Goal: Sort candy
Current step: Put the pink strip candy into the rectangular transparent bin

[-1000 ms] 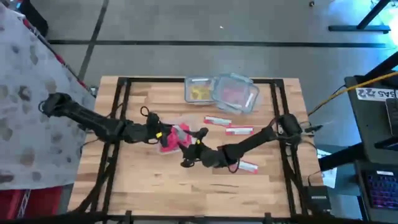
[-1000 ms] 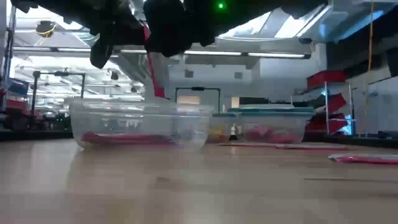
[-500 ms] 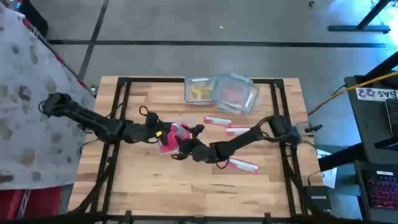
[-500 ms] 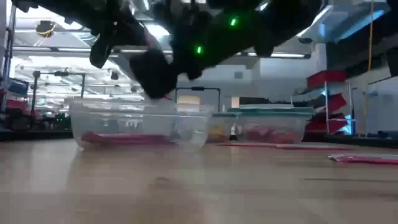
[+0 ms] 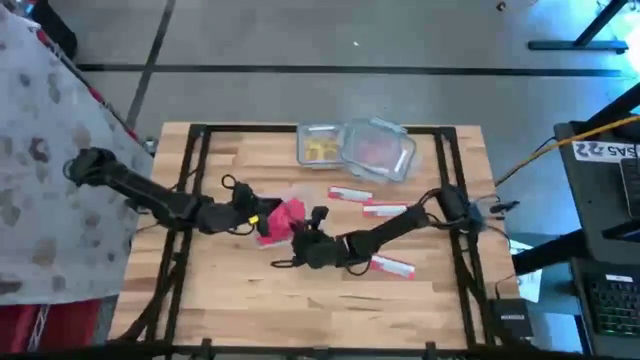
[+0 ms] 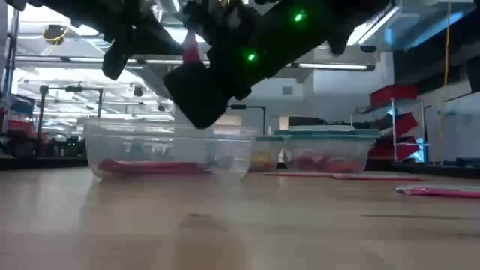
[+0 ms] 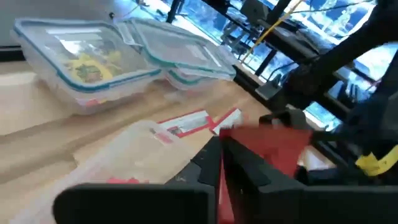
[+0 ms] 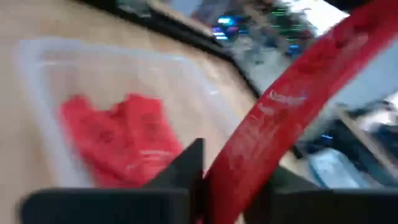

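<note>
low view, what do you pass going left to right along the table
clear tub holding red packets → tub with yellow pieces → lidded tub with red candy → loose red packet lying flat on the wood

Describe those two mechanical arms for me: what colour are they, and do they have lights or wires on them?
Both arms are black and slender, built of jointed segments. The left arm carries a small yellow tag near its left gripper, and thin black cables loop off it. The right arm trails cables too, and small green lights glow on it in the low view. The right gripper has two flat dark fingers.
</note>
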Controlling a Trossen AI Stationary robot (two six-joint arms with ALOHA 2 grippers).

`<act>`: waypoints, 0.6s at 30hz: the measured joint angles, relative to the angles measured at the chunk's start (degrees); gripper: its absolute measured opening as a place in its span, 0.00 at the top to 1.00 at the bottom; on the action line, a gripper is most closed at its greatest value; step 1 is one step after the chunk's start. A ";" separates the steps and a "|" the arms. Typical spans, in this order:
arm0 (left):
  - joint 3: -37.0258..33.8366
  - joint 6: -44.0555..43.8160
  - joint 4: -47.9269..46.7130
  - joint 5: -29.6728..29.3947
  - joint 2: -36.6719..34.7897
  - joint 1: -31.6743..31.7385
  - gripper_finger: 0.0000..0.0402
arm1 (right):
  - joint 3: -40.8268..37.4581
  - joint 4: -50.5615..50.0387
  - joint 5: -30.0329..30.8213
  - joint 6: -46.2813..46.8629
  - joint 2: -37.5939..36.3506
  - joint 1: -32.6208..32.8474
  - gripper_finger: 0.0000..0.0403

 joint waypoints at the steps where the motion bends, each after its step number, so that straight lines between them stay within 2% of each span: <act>1: 0.00 0.02 -1.09 -0.39 -0.34 -0.47 1.00 | 0.02 -2.15 -1.37 1.48 -0.90 -0.01 0.97; 3: 0.00 0.01 -2.66 -0.81 -1.09 -1.30 1.00 | 0.00 -6.29 -2.79 2.78 -2.62 -0.38 0.98; 5: 0.00 1.49 -4.95 -0.97 -2.53 -2.58 1.00 | -0.03 -9.99 -8.03 2.64 -4.43 -1.43 0.99; 6: 0.01 2.45 -5.75 -1.00 -3.31 -3.30 1.00 | -0.04 -11.13 -12.37 2.50 -5.47 -2.39 0.99; 10: 0.11 5.32 -8.76 -1.03 -7.35 -6.35 1.00 | 0.04 -13.80 -36.48 2.08 -8.06 -8.55 1.00; 11: 0.11 5.53 -9.31 -1.11 -8.39 -7.12 1.00 | 0.20 -15.04 -40.01 1.63 -8.10 -10.08 1.00; 18: 0.15 5.51 -12.61 -2.85 -12.78 -12.22 1.00 | 7.25 -29.12 -51.93 -4.93 -6.66 -17.45 1.00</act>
